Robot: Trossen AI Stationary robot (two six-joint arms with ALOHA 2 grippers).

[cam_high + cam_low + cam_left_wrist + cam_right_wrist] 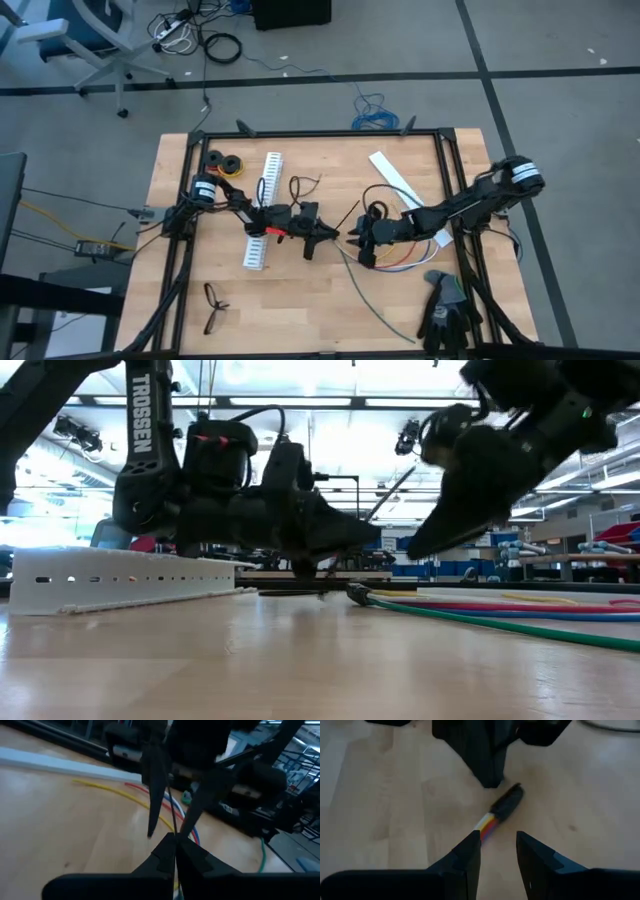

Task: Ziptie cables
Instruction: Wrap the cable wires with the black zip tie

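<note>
Meeting at the middle of the wooden table (pixel 300 300), both arms reach inward. The left gripper (pixel 174 840) has its jaws pinched shut on a thin black ziptie (pixel 171 812). The right gripper (pixel 497 842) is parted narrowly, holding nothing, just beside the cables (pixel 492 820), whose black-wrapped end lies at the table's center.

wooden table (pixel 300 300) carrying cables (pixel 400 262), slotted strip (pixel 262 212), probably eyeglasses (pixel 213 306).

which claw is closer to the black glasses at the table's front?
Left. The left claw sits mid-table, diagonally up from the black glasses; the right claw is farther along, beside the cables.
</note>
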